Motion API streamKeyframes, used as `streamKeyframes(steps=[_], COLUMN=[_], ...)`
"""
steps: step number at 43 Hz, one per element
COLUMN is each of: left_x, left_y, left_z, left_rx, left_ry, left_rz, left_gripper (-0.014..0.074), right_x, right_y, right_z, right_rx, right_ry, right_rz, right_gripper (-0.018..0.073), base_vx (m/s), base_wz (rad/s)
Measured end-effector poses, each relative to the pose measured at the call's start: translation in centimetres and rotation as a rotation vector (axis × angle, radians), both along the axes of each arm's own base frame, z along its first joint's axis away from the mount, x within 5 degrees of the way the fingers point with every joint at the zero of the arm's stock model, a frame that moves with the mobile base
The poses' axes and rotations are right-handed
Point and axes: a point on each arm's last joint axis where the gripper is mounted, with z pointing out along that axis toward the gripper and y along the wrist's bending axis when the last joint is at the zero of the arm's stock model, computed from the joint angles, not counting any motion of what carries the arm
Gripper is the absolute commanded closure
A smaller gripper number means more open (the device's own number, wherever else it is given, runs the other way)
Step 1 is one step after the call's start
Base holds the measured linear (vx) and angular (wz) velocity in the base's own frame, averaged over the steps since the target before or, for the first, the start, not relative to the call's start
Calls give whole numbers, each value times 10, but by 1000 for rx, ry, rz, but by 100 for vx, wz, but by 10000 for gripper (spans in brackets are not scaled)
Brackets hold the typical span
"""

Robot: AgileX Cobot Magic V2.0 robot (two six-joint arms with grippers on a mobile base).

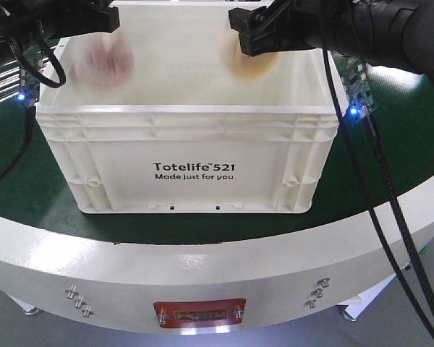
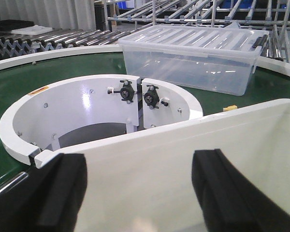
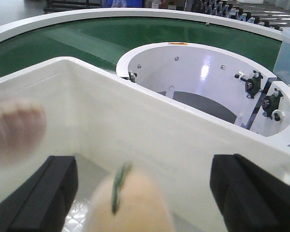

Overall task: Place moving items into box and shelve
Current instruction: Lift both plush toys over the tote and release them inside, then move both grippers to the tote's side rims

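Note:
The cream-white box (image 1: pixel 181 155), printed "Totelife 521", stands on the green belt. Two moving items show as motion blurs inside its opening, with nothing gripping them. The pink-brown plush (image 1: pixel 105 61) is blurred below my left gripper (image 1: pixel 94 18). The yellow-orange plush (image 1: pixel 253 59) is blurred just under my right gripper (image 1: pixel 254 32). In the right wrist view my right gripper (image 3: pixel 142 166) is open, with the leaf-topped plush (image 3: pixel 140 208) loose between and below its fingers and the pink plush (image 3: pixel 14 128) at left. My left gripper (image 2: pixel 140 191) is open over the box wall (image 2: pixel 183 145).
A clear plastic lidded bin (image 2: pixel 193 58) sits on the belt beyond the box. A white ring housing (image 2: pixel 87 104) marks the turntable's centre. Roller conveyors and racks stand behind. Black cables (image 1: pixel 380 188) hang at the right of the box.

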Motion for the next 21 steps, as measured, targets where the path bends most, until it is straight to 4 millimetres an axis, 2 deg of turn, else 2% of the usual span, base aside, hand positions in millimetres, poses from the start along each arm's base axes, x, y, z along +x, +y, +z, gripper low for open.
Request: streamKeyframes(steps=[1, 2, 9, 21], left_x=[0, 0, -5, -10], left_y=[0, 0, 18, 64], left_z=[0, 0, 3, 3], left_rx=[0, 0, 18, 40], left_ry=[0, 1, 63, 182], left_rz=[0, 0, 33, 145], left_gripper=[-22, 10, 12, 12], right_x=[0, 0, 7, 22], right_y=[0, 0, -17, -75], right_z=[0, 0, -2, -10], right_rx=[9, 13, 74, 142], right_ry=[5, 8, 68, 208], right_rz=[-3, -4, -64, -211], right_gripper=[-91, -51, -46, -29], base_vx=[0, 0, 0, 0], base_wz=[0, 0, 0, 0])
